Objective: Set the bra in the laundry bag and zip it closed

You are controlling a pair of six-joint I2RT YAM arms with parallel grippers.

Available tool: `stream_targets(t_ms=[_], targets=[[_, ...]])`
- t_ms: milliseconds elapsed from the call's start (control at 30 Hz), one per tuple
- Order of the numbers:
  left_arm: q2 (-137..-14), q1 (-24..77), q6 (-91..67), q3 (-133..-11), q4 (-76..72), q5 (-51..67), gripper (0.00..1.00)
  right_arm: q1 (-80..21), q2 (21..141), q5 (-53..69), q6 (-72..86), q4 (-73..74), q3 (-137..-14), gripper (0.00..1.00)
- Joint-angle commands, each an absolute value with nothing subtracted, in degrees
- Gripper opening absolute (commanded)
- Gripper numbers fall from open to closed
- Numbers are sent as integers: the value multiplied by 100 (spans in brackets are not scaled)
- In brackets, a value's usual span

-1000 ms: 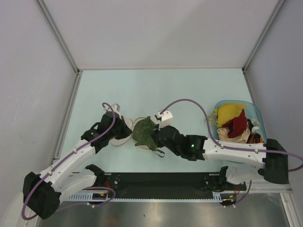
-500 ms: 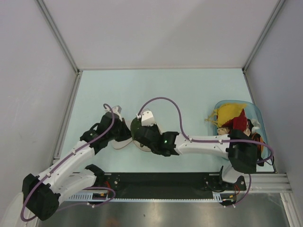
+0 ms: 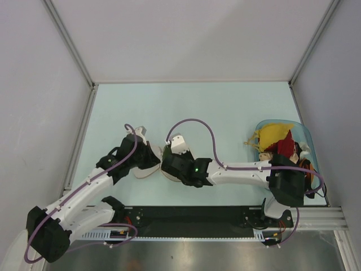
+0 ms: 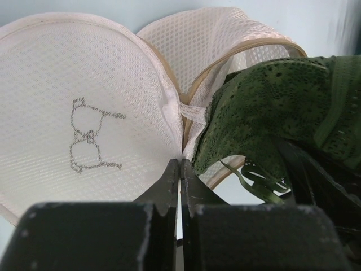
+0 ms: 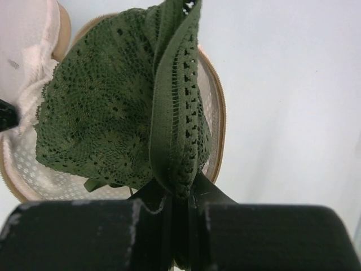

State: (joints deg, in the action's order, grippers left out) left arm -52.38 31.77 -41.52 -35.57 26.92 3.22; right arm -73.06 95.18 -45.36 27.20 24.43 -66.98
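Olive bra [image 5: 113, 113], pinched tight in right jaws

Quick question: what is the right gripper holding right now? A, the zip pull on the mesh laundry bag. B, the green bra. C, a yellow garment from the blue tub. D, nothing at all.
B: in the right wrist view, the right gripper is pinched shut on the lace band of the bra, which hangs over the open laundry bag.
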Motion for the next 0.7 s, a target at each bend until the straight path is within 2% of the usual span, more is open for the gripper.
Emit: stream_targets(t_ms=[0,267,467,667], targets=[[-5203,3383,-4166,-3709,2426,422,0,-7391,9422,-4701,2496,2154,-6513,0],[-5176,3568,-4325,-3709,2470,202,0,-7559,9826,-4343,1979,1478,-6592,0],[-5458,3621,-3842,-4069,2777,-615,0,-7533,10002,-3859,2170,1460,-6505,0],[-5757,3656,-3656,-4078,2576,-54,0,-7015,9668,-2647,2907,837,-6065,0]])
